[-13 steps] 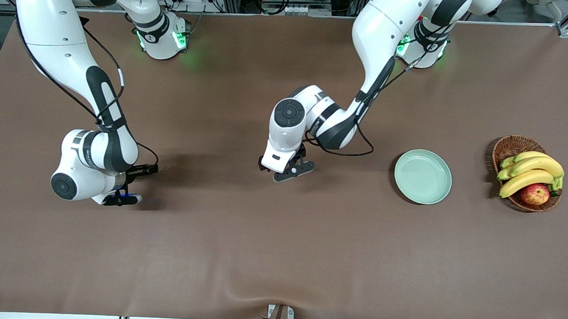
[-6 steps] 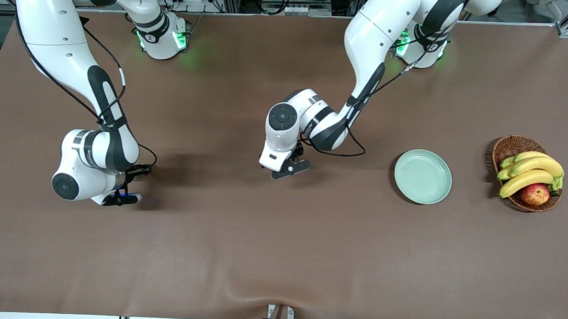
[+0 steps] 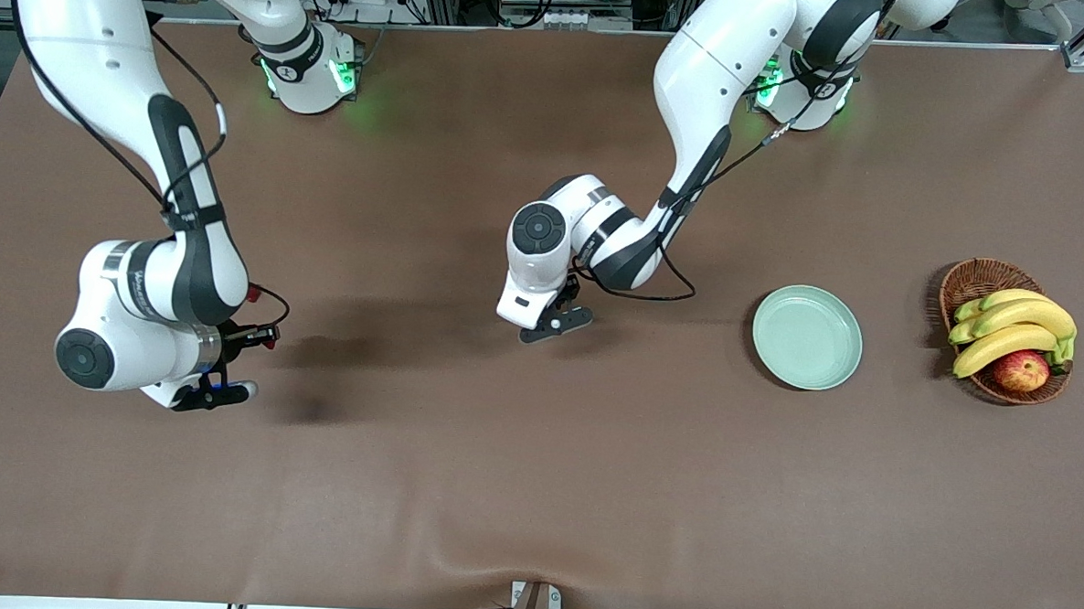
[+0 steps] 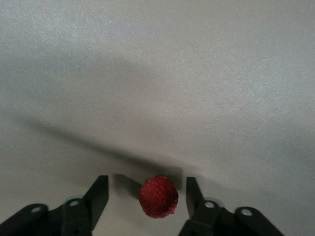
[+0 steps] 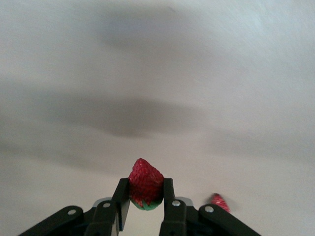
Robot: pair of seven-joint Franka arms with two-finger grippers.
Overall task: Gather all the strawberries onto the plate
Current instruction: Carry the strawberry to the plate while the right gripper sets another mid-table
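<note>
Right gripper [image 5: 146, 211] – fingers clamped on a strawberry [image 5: 145, 186], red tip pointing out past the fingertips, green top tucked back toward the wrist. Grip sits across the berry's wide part, prob. so it can't squirt out. In the front view this gripper [image 3: 219, 364] hangs over bare table toward the right arm's end, clear of the cloth judging by the shadow under it. A second berry [image 5: 220, 202] lies on the table just beside the gripper in the right wrist view; partly hidden in the front view.

Left gripper [image 4: 146, 209] – down at the table near the middle [image 3: 555, 319], fingers part-open and straddling a third berry [image 4: 158, 197]. Gaps show on both sides of the berry – no contact yet, not held. Straddling it off-centre, nearer one finger than the other.

Plate [image 3: 807, 336] – pale green, nothing in it, toward the left arm's end of the table, well apart from both grippers. Wicker basket [image 3: 982, 278] w/ bananas [image 3: 1017, 330] and an apple [image 3: 1020, 370] sits beside it, nearer the table's end.

Progress: none delivered; one berry in hand, one about to be gripped, one on the cloth.
</note>
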